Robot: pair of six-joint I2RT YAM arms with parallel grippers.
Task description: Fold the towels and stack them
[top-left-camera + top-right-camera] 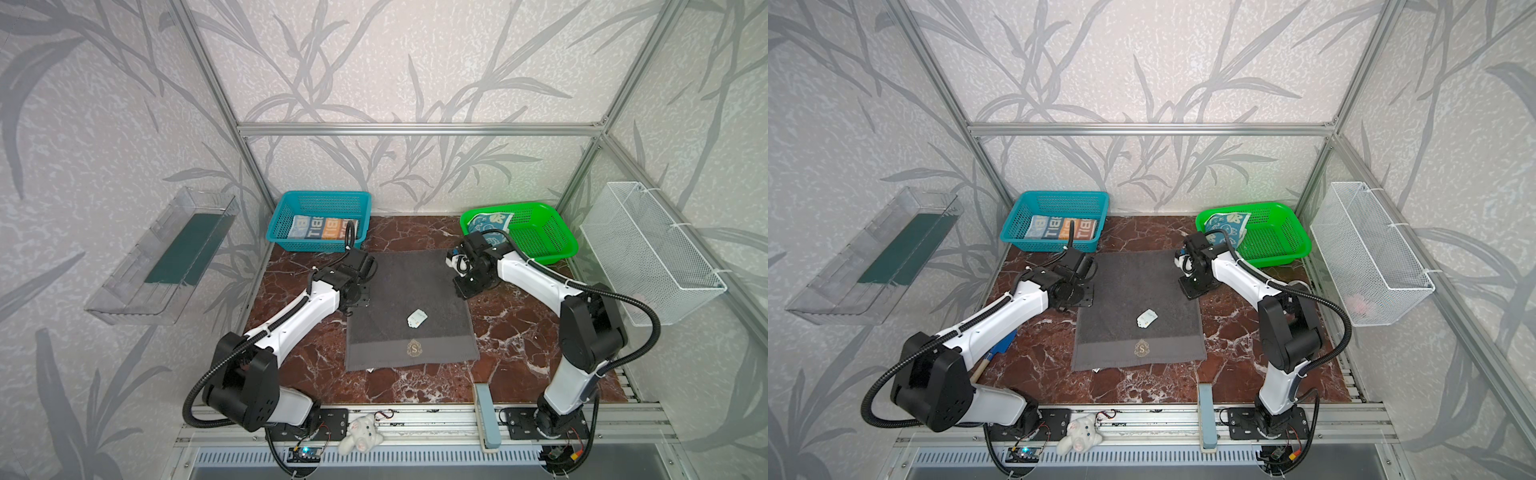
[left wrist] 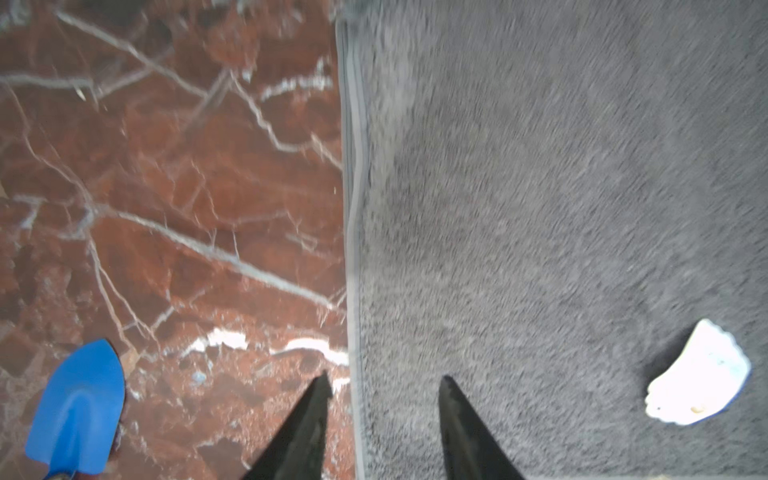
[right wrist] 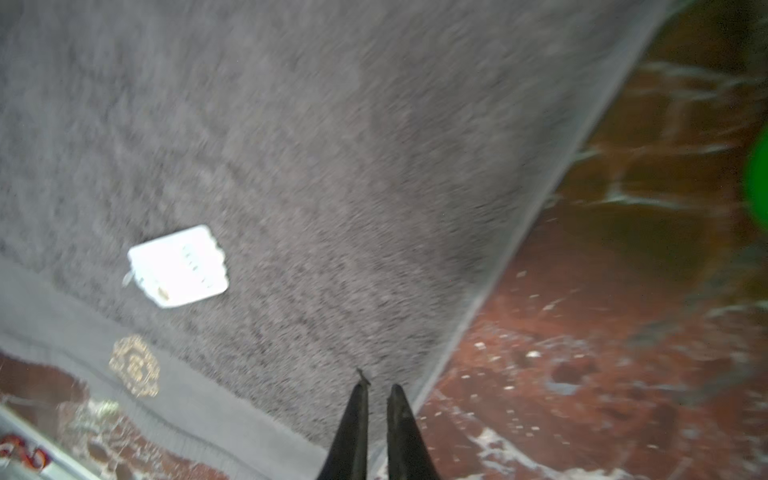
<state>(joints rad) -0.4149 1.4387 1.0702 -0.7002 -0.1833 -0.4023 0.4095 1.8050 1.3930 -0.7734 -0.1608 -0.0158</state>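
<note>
Dark grey towel (image 1: 409, 307) spread flat on a red, white-veined marble table (image 1: 519, 332), with a robot claw over each of its long edges.

The towel is a fluffy rectangle. Its long axis runs from the back wall toward the front rail. A smooth woven band with a gold crest (image 1: 414, 348) crosses its near end, and a small white tag (image 1: 417, 318) lies on the pile just behind the crest. The left claw (image 2: 385, 376) hangs over the towel's left hemmed edge with its black pointed fingers well apart and nothing between them. The right claw (image 3: 379, 385) is over the right edge, with only a thin gap between its fingers and nothing gripped. Beyond the towel's far left corner, a blue mesh basket (image 1: 320, 197) holds a folded towel with big letters (image 1: 322, 227). Beyond the far right corner, a green basket (image 1: 540, 249) holds a rumpled teal towel (image 1: 488, 222).
</note>
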